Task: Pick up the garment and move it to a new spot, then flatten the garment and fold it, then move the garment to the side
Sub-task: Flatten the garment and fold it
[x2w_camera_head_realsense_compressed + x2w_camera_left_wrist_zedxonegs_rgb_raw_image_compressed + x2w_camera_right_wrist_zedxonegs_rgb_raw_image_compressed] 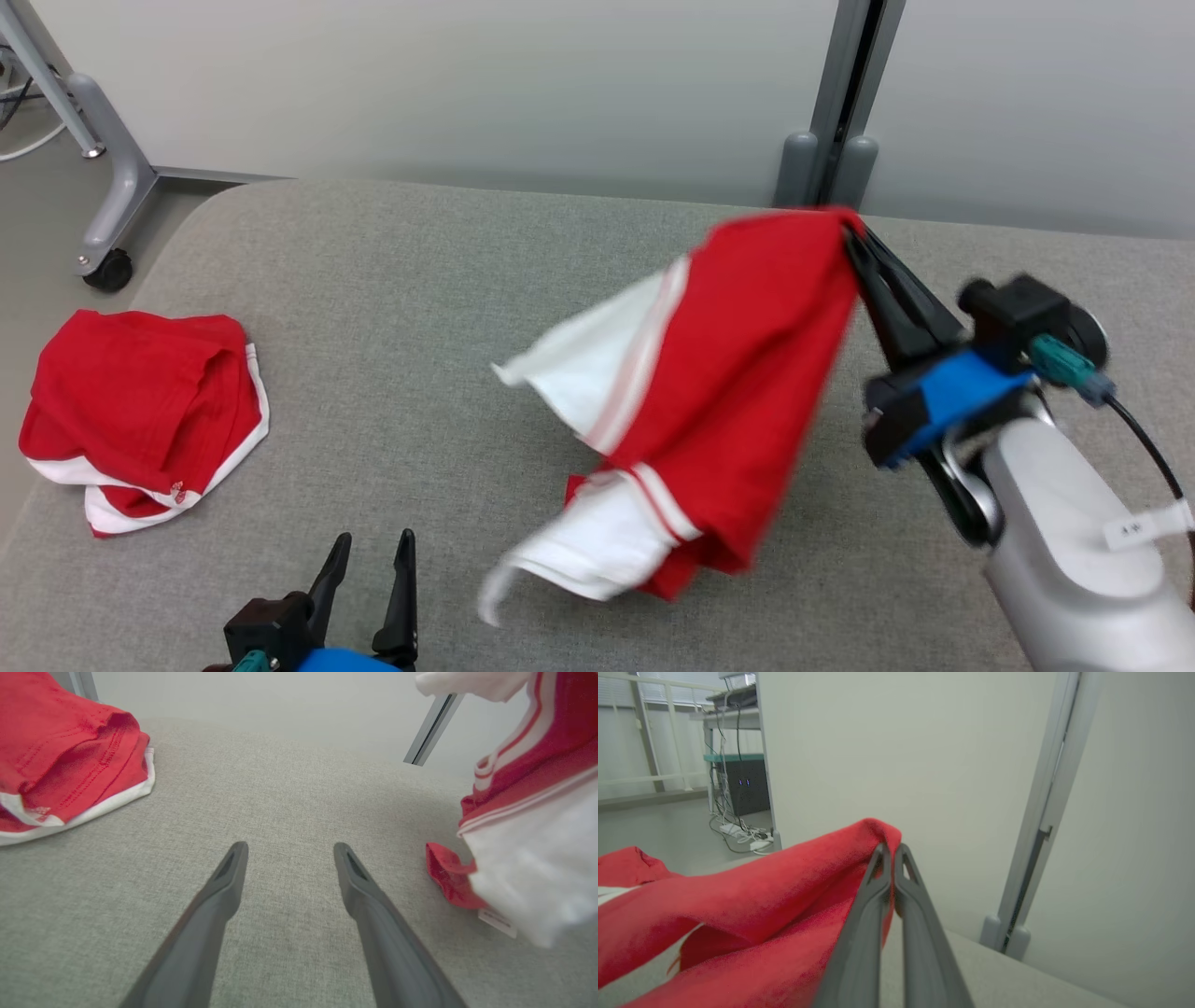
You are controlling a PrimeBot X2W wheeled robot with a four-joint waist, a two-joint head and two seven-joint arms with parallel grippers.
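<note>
Your right end effector [851,238] has its two fingers pressed together on a small pinch of red cloth at the top corner of the garment [738,373], just in front of the grey post [837,103] that rises behind the worktop [420,280]. From that single pinch the garment hangs down and out to the near left of the post. It has a red body with white panels and striped trim. In the left wrist view a red hem looks to be touching the worktop, though you cannot be sure of it.

Your left end effector [374,538] has its fingers spread wide with nothing between them. It sits low over the worktop, well to the near left of the post and just beside the garment's lower white corner. A second garment [140,401], also red and white, lies bunched far to the left of the post.

Expect the garment to be light, soft and completely limp. It won't hold any shape, and hanging from one corner it will probably swing and twist as you carry it. Thin cloth can creep out of narrow fingertips, so pinch at a hem or seam where the layers are thicker. To flatten it, take a second corner on the same edge with the left end effector and draw the two apart.
</note>
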